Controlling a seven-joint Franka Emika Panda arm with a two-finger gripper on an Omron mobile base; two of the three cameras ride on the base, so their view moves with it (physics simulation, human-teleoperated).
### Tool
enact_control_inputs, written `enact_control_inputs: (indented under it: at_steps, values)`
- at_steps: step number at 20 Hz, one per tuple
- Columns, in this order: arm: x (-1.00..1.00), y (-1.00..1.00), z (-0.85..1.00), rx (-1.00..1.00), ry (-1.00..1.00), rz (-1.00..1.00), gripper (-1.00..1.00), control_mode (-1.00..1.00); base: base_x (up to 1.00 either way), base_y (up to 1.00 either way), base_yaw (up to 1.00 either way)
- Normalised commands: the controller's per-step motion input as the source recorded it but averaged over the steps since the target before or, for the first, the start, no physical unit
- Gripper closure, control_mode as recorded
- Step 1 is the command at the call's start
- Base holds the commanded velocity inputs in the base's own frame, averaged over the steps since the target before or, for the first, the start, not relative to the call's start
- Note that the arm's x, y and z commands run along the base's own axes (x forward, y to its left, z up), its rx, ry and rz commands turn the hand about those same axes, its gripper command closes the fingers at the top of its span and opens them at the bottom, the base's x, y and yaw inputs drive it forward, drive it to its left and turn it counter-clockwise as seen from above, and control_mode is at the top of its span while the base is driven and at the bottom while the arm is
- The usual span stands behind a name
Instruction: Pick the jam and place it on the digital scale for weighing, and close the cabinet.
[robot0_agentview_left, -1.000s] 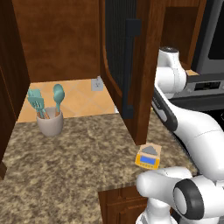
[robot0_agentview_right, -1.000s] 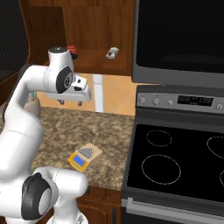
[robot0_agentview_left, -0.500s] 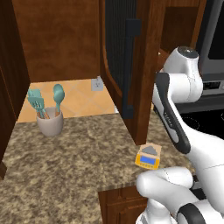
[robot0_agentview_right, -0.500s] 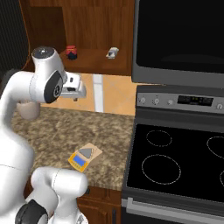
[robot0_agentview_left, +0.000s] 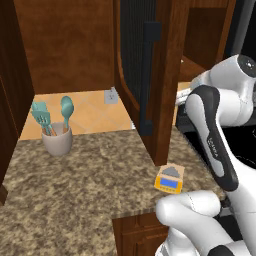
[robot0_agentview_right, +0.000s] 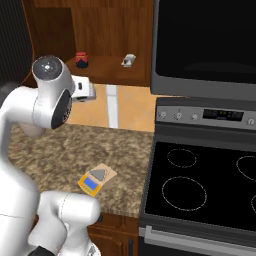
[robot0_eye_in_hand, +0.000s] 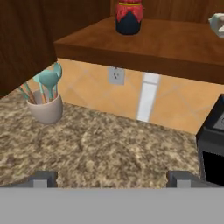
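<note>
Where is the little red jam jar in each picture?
Left base view: not in it.
Right base view: the jam sits upper left, on the open cabinet's shelf.
Hand view: the jam sits top centre, on that shelf.
Shared landmark: the shelf.

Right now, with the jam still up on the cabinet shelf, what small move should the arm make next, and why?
Probably raise the claw and ease it forward toward the jam. In the hand view the jar stands upright on the shelf of the open cabinet, above and beyond the fingertips, which are spread wide over the counter with nothing between them. The digital scale waits bare.
</note>
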Motion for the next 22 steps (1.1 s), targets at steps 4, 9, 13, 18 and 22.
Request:
enact_control_inputs:
  at_steps: [4, 9, 13, 18, 22]
  values:
    - [0.00, 0.00, 0.59, 0.10, -0.17, 0.10, -1.00, -1.00, 0.00, 0.00, 0.00]
    - [0.06, 0.00, 0.59, 0.09, -0.11, 0.08, -1.00, -1.00, 0.00, 0.00, 0.00]
    - [0.27, 0.00, 0.42, 0.08, -0.02, 0.08, -1.00, -1.00, 0.00, 0.00, 0.00]
    - [0.51, 0.10, 0.23, 0.01, 0.00, 0.02, -1.00, -1.00, 0.00, 0.00, 0.00]
    - [0.50, 0.22, 0.17, 0.00, 0.00, 0.00, -1.00, -1.00, 0.00, 0.00, 0.00]
